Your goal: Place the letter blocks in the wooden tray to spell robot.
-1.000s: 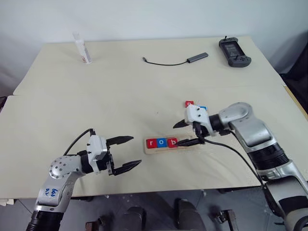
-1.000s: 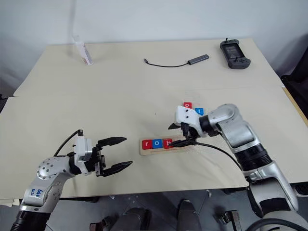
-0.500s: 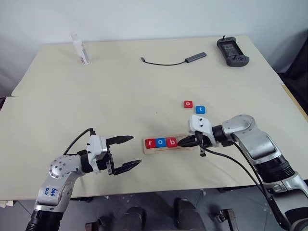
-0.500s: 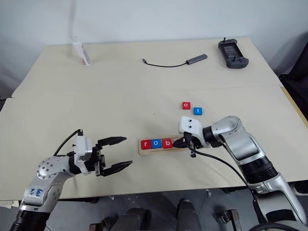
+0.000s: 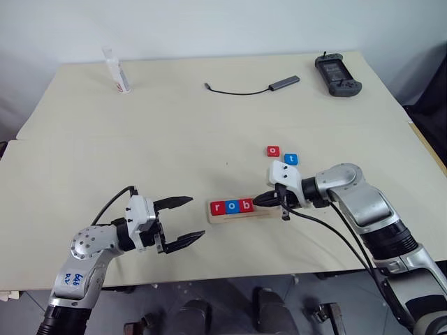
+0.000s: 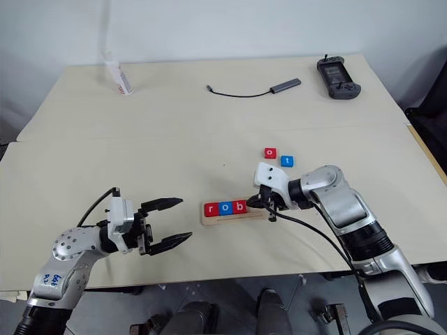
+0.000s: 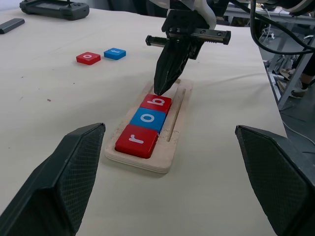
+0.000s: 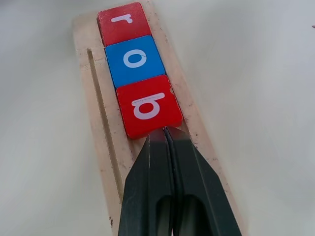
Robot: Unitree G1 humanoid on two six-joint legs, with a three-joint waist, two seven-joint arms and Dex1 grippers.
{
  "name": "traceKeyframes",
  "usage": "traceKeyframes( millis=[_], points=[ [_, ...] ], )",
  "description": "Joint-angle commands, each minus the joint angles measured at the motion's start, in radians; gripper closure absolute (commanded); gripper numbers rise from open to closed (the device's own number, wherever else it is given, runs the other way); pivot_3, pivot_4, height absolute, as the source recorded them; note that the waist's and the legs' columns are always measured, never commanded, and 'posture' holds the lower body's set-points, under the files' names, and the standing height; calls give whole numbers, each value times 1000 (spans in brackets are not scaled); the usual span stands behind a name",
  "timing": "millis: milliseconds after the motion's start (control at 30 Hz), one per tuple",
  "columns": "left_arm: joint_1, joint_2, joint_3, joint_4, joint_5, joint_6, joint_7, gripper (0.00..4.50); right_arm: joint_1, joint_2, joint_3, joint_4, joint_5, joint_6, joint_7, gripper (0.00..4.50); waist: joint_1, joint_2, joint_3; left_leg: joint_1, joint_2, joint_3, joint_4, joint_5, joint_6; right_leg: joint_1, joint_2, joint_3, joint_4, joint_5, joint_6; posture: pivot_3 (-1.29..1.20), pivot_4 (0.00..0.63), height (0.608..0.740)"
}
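Letter blocks are what it's all about here: three flat square tiles with rounded corners are lined up in the wooden tray (image 7: pixel 173 129), a red r (image 7: pixel 136 140), a blue o (image 7: pixel 148 119) and a red b (image 7: pixel 157 103), each with a white lowercase letter and a smooth, slightly glossy face. The tray is a long narrow slab of pale wood with rounded corners and a thin groove cut along one side, laid near the front middle of the beige table (image 5: pixel 174 132); the stretch beyond the b is bare wood. Two more tiles, a red o (image 5: pixel 273 151) and a blue t (image 5: pixel 291 159), are lying loose on the table just behind the tray, close beside each other. The right claw (image 8: pixel 169 135) is pinched together, its black tapered tips set right at the edge of the red b, with nothing clamped between them. The left claw (image 5: pixel 183 220) is held spread apart and empty, off to the tray's left. A matte black controller (image 5: pixel 338 75), a thin dark cable (image 5: pixel 248 88) and a small clear bottle (image 5: pixel 117 70) can be seen along the far edge.
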Motion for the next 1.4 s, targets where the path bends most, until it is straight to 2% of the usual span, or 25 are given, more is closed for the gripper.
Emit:
traceKeyframes(
  millis=[33,100,300,367,467,500,667,833,933,1033,1233,1400],
  points=[
    [6,7,17,-33,-11,-9,-2,0,31,-34,-152,-71,88,-4,-24,4320,1,0,0,0,0,0,0,0,0,0,0,0,0,0,0,0,150,740],
    [3,9,20,-18,-13,-12,-11,0,97,-58,-250,-105,122,-3,-61,3886,8,0,0,0,0,0,0,0,0,0,0,0,0,0,0,0,150,740],
    [-38,5,26,54,-12,-19,-31,0,372,-64,-494,-220,159,-162,-172,1859,27,0,0,0,0,1,0,-1,1,0,0,0,-1,0,0,0,150,740],
    [-71,-2,28,110,-4,-20,-26,0,581,-2,-655,-237,164,-344,-207,1195,29,-1,0,0,0,1,0,-1,1,0,0,0,-1,0,0,0,150,740],
    [-105,-5,27,163,2,-24,-32,0,776,73,-779,-250,166,-466,-273,171,40,-1,-1,0,0,0,-1,-1,1,1,1,-1,0,0,0,0,150,740],
    [-118,-6,27,177,2,-26,-36,0,821,95,-805,-250,170,-494,-294,10,38,-1,0,0,-1,1,-1,-1,2,1,0,0,0,0,0,0,150,740],
    [-177,-18,23,238,11,-40,-49,0,930,169,-852,-250,180,-575,-384,10,11,-1,0,5,0,9,0,-1,2,4,0,2,-1,3,5,0,150,740],
    [-201,-23,18,259,15,-50,-64,0,926,174,-830,-250,205,-593,-418,10,0,0,-1,7,2,9,0,-1,1,5,1,2,-1,3,5,0,150,740],
    [-209,-26,16,268,14,-59,-75,0,802,135,-774,-274,258,-472,-450,10,-4,0,-1,7,2,9,0,0,1,5,1,2,-1,3,5,0,150,740],
    [-213,-29,12,263,16,-61,-78,0,659,76,-710,-286,292,-267,-503,10,-3,1,-1,7,3,10,2,0,1,5,1,2,0,3,4,0,150,740],
    [-204,-31,8,220,12,-50,-69,0,349,-37,-504,-241,247,131,-596,10,3,1,-1,3,3,7,1,0,1,2,0,0,-1,4,2,0,150,740],
    [-176,-42,4,176,15,-49,-44,0,119,7,-397,-83,195,247,-673,10,0,1,-1,2,0,7,1,-1,2,1,-2,-1,-2,5,1,0,150,740]
  ],
)
